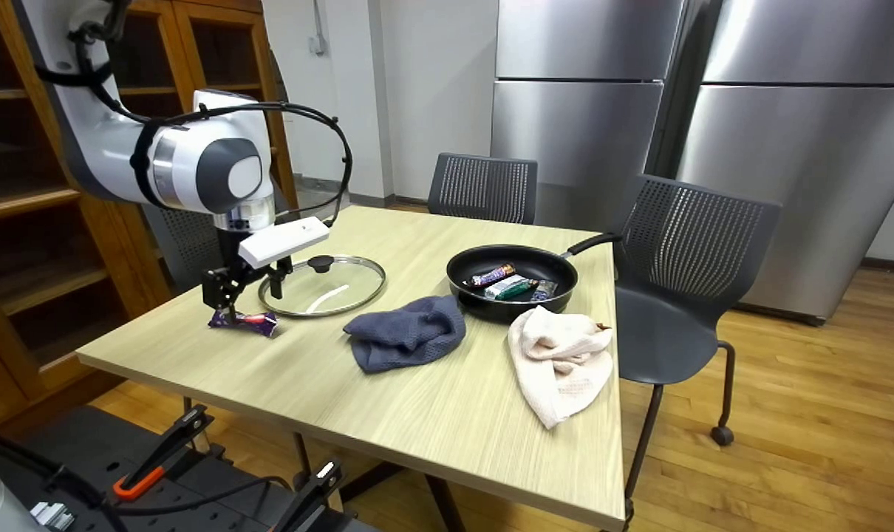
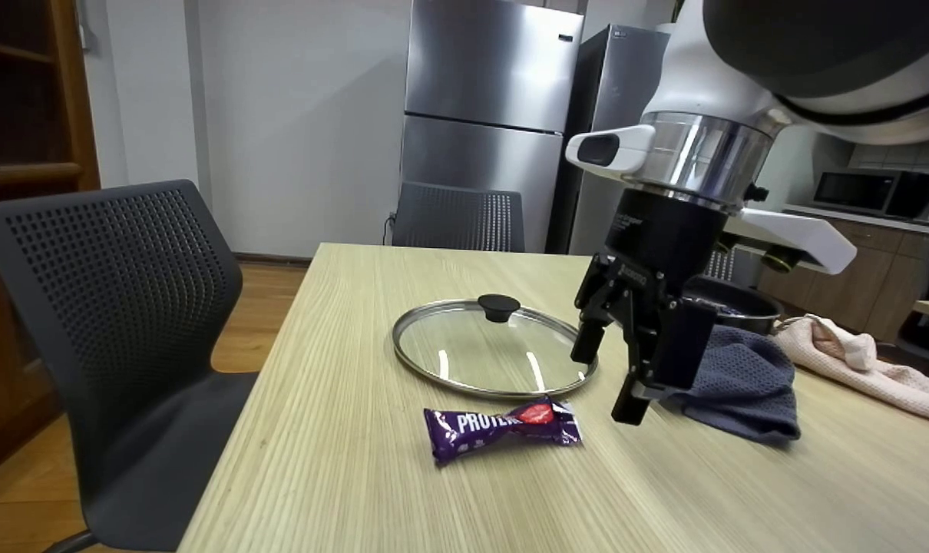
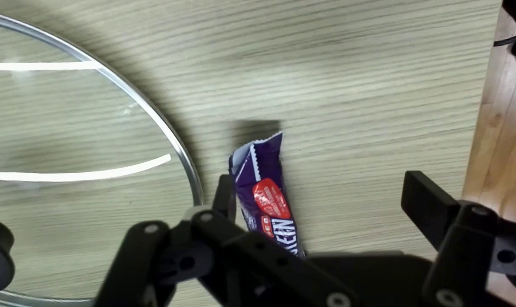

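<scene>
Purple foil, crimped at its end and marked with a red oval, wraps the slim protein bar (image 3: 266, 194), and I don't get all of it from the wrist: its near end disappears behind the black two-fingered gripper (image 3: 320, 198). In an exterior view a black finger (image 1: 231, 307) crosses it. The round clear-glass lid (image 3: 79, 145) with a steel rim and black knob runs off the wrist picture's left side. The round black frying pan (image 2: 758, 323) is partly lost behind the gripper and the crumpled dark blue textured cloth (image 2: 741, 384) in an exterior view.

In an exterior view I look down into it and find small shiny packets (image 1: 510, 287), with the crumpled pale pink cloth (image 1: 561, 362) just beside it. White lettering (image 2: 487, 422) along the bar, its last letters unclear, reads best in an exterior view.

My jaws stand wide apart, gripping nothing. Through the wrist camera the bar shows between them, nearer the finger on the lid's side; in an exterior view the fingertips (image 2: 584, 349) hang apart from it where it rests on the pale wood-grain table (image 2: 342, 491) near the lid.
</scene>
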Action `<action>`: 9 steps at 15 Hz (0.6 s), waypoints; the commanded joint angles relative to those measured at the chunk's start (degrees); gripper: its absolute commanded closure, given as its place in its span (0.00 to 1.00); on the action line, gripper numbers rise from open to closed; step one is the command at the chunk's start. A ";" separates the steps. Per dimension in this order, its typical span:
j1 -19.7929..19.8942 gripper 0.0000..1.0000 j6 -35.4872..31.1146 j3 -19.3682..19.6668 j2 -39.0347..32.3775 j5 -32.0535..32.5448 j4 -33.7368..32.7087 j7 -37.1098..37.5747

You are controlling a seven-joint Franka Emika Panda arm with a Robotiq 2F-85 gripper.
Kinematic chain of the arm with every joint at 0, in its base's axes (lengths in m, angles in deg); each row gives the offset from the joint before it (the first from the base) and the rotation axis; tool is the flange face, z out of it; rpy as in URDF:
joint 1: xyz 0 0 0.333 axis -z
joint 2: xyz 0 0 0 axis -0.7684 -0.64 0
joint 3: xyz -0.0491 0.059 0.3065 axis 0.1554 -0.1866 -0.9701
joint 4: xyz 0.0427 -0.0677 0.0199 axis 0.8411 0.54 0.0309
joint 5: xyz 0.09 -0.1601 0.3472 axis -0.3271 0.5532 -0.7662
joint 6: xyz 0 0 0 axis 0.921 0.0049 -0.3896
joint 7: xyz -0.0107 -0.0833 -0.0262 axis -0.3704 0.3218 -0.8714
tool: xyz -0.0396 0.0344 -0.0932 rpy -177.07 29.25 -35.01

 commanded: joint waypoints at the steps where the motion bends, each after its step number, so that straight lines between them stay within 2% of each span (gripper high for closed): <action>1: -0.05 0.00 -0.07 0.24 -0.23 0.18 -0.09 0.21; 7: -0.08 0.00 -0.10 0.38 -0.45 0.25 -0.15 0.28; 9: -3.88 0.00 1.19 3.33 0.30 4.13 -0.61 1.13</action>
